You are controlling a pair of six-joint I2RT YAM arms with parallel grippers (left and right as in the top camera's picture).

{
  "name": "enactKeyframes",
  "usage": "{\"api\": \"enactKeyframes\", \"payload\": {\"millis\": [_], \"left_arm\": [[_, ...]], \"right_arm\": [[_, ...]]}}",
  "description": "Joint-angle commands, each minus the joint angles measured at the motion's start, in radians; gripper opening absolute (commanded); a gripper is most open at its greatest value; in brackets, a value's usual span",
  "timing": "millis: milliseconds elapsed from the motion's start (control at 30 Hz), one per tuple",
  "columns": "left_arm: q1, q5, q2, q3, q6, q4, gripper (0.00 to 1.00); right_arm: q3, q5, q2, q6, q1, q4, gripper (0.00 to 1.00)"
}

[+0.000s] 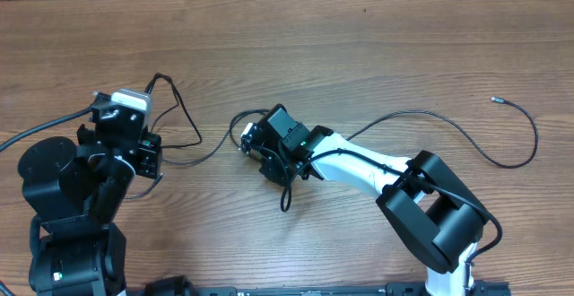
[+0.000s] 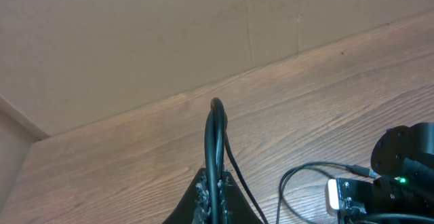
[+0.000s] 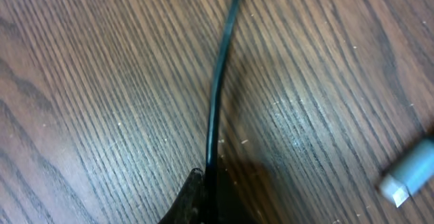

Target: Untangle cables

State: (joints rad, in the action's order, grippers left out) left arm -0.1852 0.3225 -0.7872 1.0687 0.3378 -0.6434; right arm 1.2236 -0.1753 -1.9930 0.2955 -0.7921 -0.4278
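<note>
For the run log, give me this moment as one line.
left jaws: shut on cable loop | right jaws: shut on cable | silvery plug tip: free on wooden table

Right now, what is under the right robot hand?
The right gripper is shut on a thin black cable that runs across the wooden table; a grey plug sits nearby. From above, the gripper covers its pinch spot and the wood below.

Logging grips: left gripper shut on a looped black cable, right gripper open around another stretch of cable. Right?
No: the right gripper is shut on the cable, as the right wrist view shows. The left gripper is indeed shut on a looped cable.
</note>
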Motion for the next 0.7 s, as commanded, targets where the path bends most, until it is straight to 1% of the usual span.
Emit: {"api": "enactKeyframes", "payload": {"millis": [0, 200, 300, 400, 533, 667], "left_arm": [[-0.006, 0.019, 0.010, 0.021, -0.047, 0.004, 0.05], [-0.006, 0.019, 0.010, 0.021, -0.085, 0.002, 0.05], [-0.006, 0.019, 0.010, 0.021, -0.085, -0.013, 0.05], [-0.006, 0.019, 0.010, 0.021, -0.084, -0.039, 0.06], [-0.006, 0.019, 0.009, 0.021, -0.085, -0.061, 0.04], [-0.006, 0.055, 0.008, 0.021, -0.085, -0.067, 0.04]], "right_arm": [[0.024, 0.090, -0.011, -0.072, 0.007, 0.000, 0.04], [0.130, 0.268, 0.084, -0.099, 0.009, -0.045, 0.04], [0.200, 0.400, 0.165, -0.159, 0.012, -0.064, 0.04], [0.282, 0.527, 0.275, -0.169, 0.032, -0.088, 0.04], [0.352, 0.647, 0.396, -0.168, 0.087, -0.090, 0.04], [0.399, 0.734, 0.499, -0.167, 0.206, -0.092, 0.04]]}}
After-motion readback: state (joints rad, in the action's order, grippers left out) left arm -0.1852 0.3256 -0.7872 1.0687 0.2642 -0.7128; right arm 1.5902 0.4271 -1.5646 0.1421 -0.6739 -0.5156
